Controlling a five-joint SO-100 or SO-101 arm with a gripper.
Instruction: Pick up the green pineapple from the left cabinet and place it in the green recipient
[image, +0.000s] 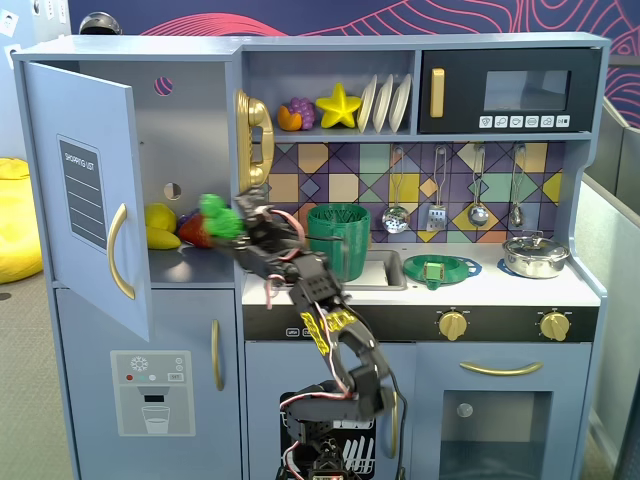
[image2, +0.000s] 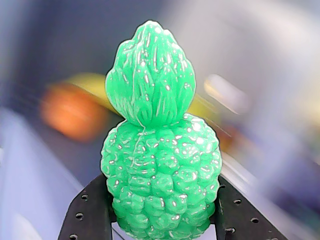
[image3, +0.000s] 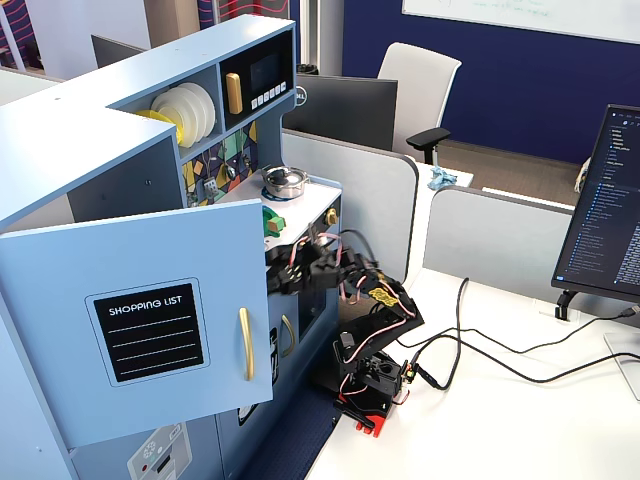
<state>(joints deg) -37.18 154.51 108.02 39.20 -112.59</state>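
The green pineapple (image: 214, 213) is held in my gripper (image: 230, 222) at the open mouth of the left cabinet (image: 190, 120), just above its shelf and blurred. In the wrist view the pineapple (image2: 160, 155) stands upright, leaves up, gripped between my two black fingers (image2: 92, 212); the gripper (image2: 162, 212) is shut on it. The cabinet door (image: 80, 170) with the shopping-list panel stands open. The green recipient (image: 338, 240), a tall ribbed dark green cup, stands in the sink to the right of the gripper. In a fixed view the door (image3: 150, 270) hides the pineapple.
A yellow lemon (image: 158, 225) and a red strawberry (image: 194, 230) lie on the cabinet shelf behind the pineapple. A gold toy phone (image: 255, 140) hangs on the cabinet's right edge. A flat green dish (image: 442, 268) and a steel pot (image: 535, 255) sit on the counter.
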